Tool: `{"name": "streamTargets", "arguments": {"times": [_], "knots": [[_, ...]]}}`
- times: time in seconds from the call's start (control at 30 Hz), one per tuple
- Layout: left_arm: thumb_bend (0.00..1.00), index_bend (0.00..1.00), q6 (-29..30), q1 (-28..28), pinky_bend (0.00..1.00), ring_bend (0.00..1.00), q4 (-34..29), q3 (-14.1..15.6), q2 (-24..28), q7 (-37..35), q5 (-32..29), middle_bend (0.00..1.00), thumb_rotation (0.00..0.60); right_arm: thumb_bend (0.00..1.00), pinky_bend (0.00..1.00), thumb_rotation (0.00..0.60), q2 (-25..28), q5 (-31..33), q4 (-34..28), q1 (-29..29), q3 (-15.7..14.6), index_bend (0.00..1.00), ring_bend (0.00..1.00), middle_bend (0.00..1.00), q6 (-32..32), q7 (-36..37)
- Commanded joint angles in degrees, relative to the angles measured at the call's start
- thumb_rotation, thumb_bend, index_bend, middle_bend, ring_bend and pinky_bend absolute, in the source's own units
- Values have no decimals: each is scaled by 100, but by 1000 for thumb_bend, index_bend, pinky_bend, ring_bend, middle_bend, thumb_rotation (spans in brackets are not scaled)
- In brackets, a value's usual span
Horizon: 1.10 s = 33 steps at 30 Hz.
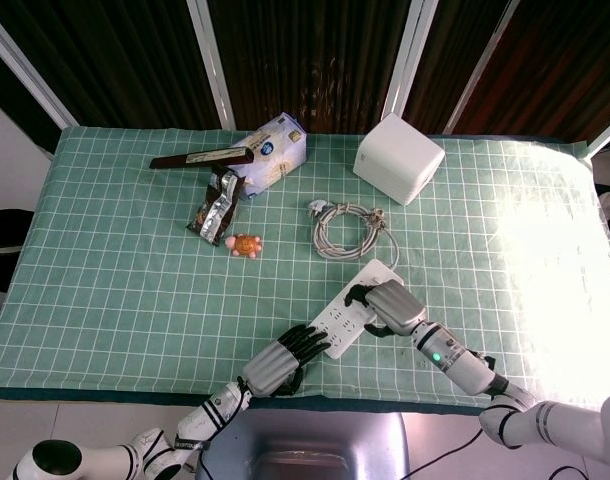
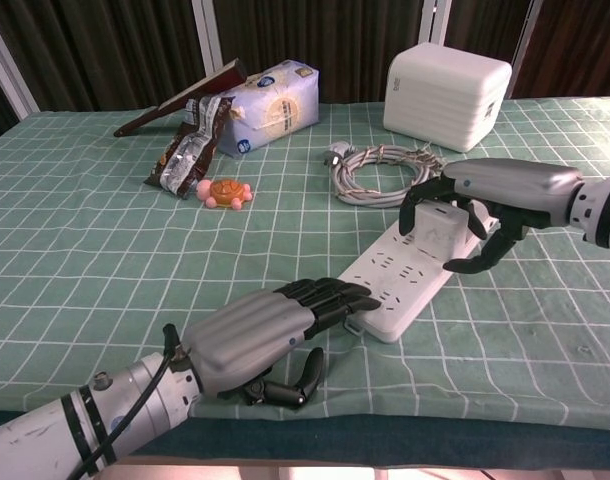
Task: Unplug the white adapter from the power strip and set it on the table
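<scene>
Now mid-unplug: right robot hand (image 2: 485, 205) arched over far end of strip (image 2: 410, 272), fingers curled down around white adapter (image 2: 437, 222), apparently clamped on it, though contact partly hidden. Adapter seemingly seated in its socket, not yet on surface (image 2: 105, 260). Left robot hand (image 2: 270, 325) laid flat, fingers together, pressing down near end of strip, gripping nothing. Coiled cable (image 2: 380, 165) just beyond strip; white box (image 2: 447, 95), snack packs (image 2: 200, 145) and small toy (image 2: 223, 192) well apart at back. Step in hand, by the look of it: working the adapter loose. Next move likely calls for a straight upward pull while strip is pinned, then setting adapter down on bare cloth beside strip.
</scene>
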Motion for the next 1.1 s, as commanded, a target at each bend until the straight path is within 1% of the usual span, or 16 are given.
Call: {"name": "streamTargets", "arguments": {"times": [0.03,0.2,0.3,0.53,0.73,0.87,1.0,1.1], "knots": [[793,0,1,3,85,21,-2,-3,4,5,-4,67,423,438,743,600,-36,-232,170,-39,-75,967,573,658,198,-177],[793,0,-49,2,85,22,45,3,-27,-12,-26,67,426,438,743,600,-97,-700,534,-56,-249,967,572,658,503,-507],[794,0,-82,-2,85,22,104,15,-70,-21,-28,67,421,437,743,600,-117,-864,657,-57,-298,967,572,658,618,-701],[793,0,29,-8,86,22,119,-5,-98,-65,25,67,423,437,743,600,-55,-1007,633,-119,-348,967,573,658,828,-820],[780,0,448,-9,88,19,-77,-92,47,-138,185,68,413,437,743,600,271,-1152,474,-285,-507,967,573,658,1079,-840],[759,0,649,-24,89,17,-335,-181,235,-90,239,69,379,438,743,600,583,-1285,416,-453,-681,967,573,658,1262,-969],[742,0,802,-22,88,17,-639,-275,487,45,250,69,368,437,743,600,925,-1430,442,-649,-924,967,573,658,1313,-1404],[735,0,919,-12,88,17,-905,-366,707,93,232,69,363,433,743,600,1092,-1573,581,-853,-1093,964,573,658,1480,-1683]]}}
